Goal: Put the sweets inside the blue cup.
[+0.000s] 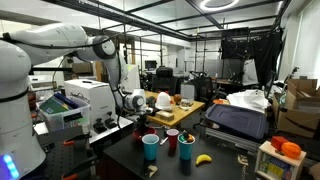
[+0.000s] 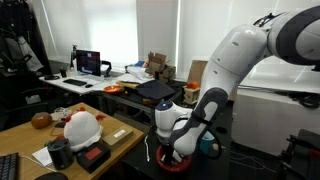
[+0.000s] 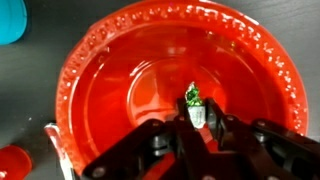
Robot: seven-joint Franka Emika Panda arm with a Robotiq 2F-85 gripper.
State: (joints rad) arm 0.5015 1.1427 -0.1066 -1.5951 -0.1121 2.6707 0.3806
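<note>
My hand (image 3: 196, 122) hangs low over the red plate (image 3: 100, 80), near the plate's middle. In the wrist view its two black fingers (image 3: 178, 132) come in from the bottom and are almost together. The sweet (image 3: 193, 97) (a small one in a shiny green wrapper) sits right between their tips; the tips look to be pinching its lower half, and its green top pokes out past them. The sweet seems to rest on the plate's floor, a little off the middle.

The blue cup (image 3: 8, 20) stands off the plate, just past its rim; only a bit of it shows in the top corner of the wrist view. The red cup (image 3: 12, 160) is also just past the plate's rim, at the bottom corner on the same side. In an exterior view the blue cup (image 1: 150, 147) stands upright, mouth up, just beside the red cup (image 1: 172, 140).
</note>
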